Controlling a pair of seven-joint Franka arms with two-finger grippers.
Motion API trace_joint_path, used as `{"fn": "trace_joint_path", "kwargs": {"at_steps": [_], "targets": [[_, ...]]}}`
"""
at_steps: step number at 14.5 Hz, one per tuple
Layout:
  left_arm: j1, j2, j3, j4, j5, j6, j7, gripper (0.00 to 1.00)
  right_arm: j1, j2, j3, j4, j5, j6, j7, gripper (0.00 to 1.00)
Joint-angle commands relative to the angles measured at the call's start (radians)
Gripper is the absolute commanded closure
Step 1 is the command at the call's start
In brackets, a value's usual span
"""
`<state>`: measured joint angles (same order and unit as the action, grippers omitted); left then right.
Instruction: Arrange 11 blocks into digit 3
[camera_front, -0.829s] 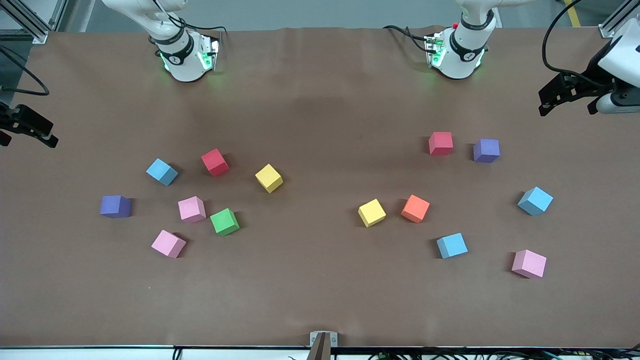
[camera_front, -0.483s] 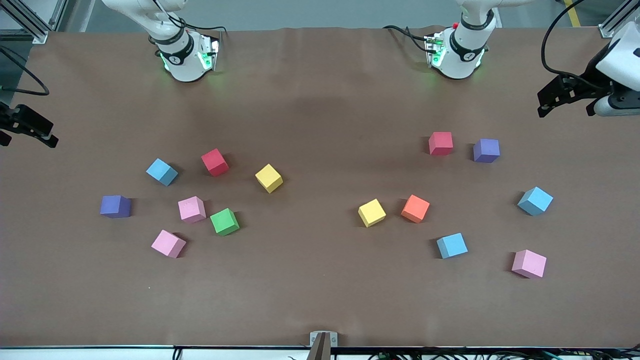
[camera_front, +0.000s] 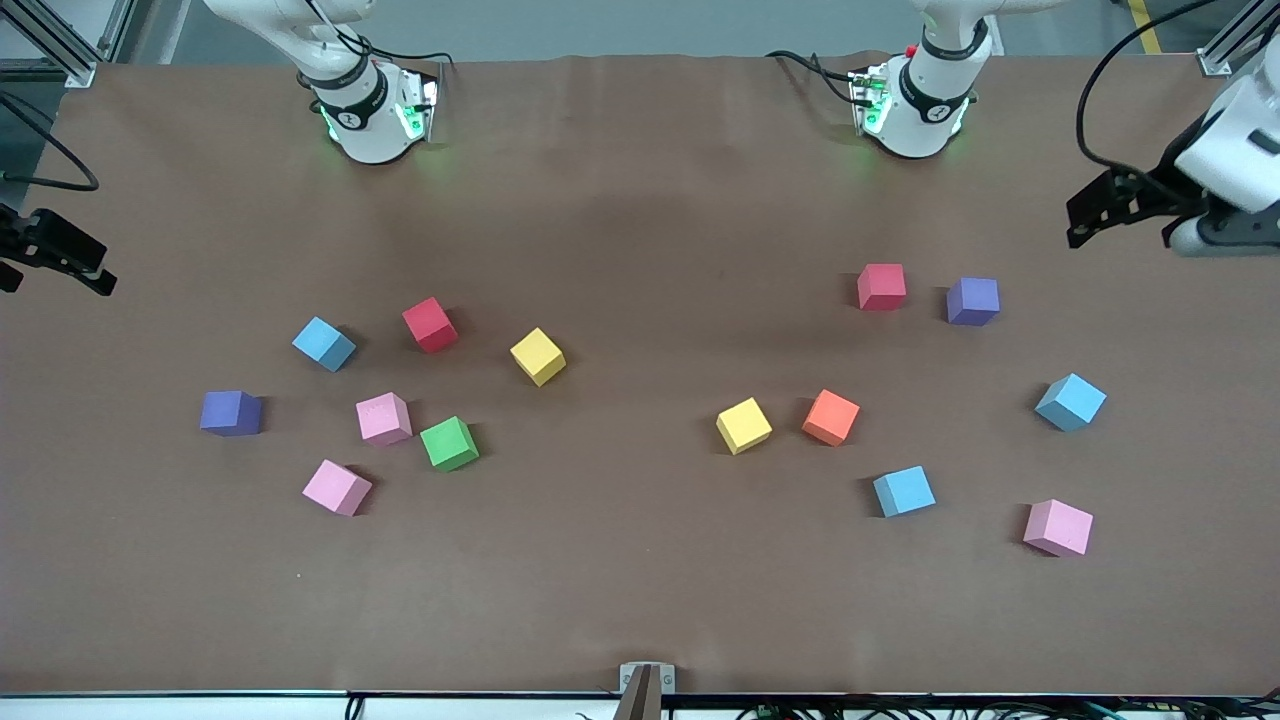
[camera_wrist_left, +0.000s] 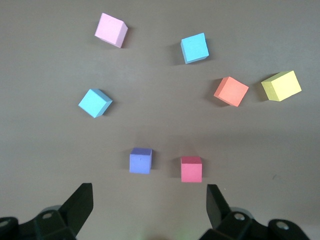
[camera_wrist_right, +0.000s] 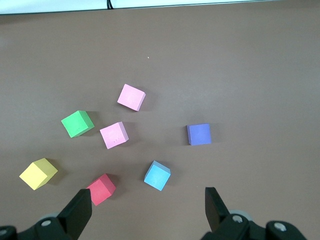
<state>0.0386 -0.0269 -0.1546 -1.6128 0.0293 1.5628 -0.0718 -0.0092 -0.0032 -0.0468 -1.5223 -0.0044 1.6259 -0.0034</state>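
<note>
Counting the cubes scattered loose on the brown table (camera_front: 640, 600) gives fourteen in two groups, none touching another and no numeral formed. Toward the right arm's end lie seven: two pink blocks (camera_front: 384, 418) (camera_front: 337, 487), one green block (camera_front: 449, 443), one red block (camera_front: 430, 324), one yellow block (camera_front: 538, 356), one light blue block (camera_front: 323, 343) and one purple cube (camera_front: 230, 412). Toward the left arm's end lie seven more: two light blue blocks (camera_front: 904, 491) (camera_front: 1070, 402), one yellow block (camera_front: 744, 425) just beside one orange block (camera_front: 831, 417), one red block (camera_front: 881, 286) beside a second purple cube (camera_front: 972, 301), and one pink block (camera_front: 1058, 527) nearest the front camera. That makes twelve coloured blocks and two purple ones. The left gripper (camera_wrist_left: 149, 200) hangs with its fingers spread wide and empty over the table edge at its own end; the right gripper (camera_wrist_right: 148, 205) likewise gapes empty over its end.
</note>
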Motion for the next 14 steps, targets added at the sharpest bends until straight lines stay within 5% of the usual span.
{"fn": "trace_joint_path", "kwargs": {"at_steps": [1, 8, 14], "targets": [[-0.017, 0.074, -0.02, -0.016, -0.017, 0.077, -0.009, 0.0, -0.002, -0.017, 0.004, -0.012, -0.008, -0.003, 0.003, 0.0], [-0.025, 0.154, -0.152, -0.306, -0.006, 0.529, -0.218, 0.0, 0.003, 0.0, 0.004, -0.012, -0.008, -0.003, 0.005, 0.0], [-0.011, 0.384, -0.168, -0.357, -0.008, 0.831, -0.414, 0.0, 0.084, 0.107, 0.007, -0.021, -0.008, -0.003, 0.005, 0.0]]}}
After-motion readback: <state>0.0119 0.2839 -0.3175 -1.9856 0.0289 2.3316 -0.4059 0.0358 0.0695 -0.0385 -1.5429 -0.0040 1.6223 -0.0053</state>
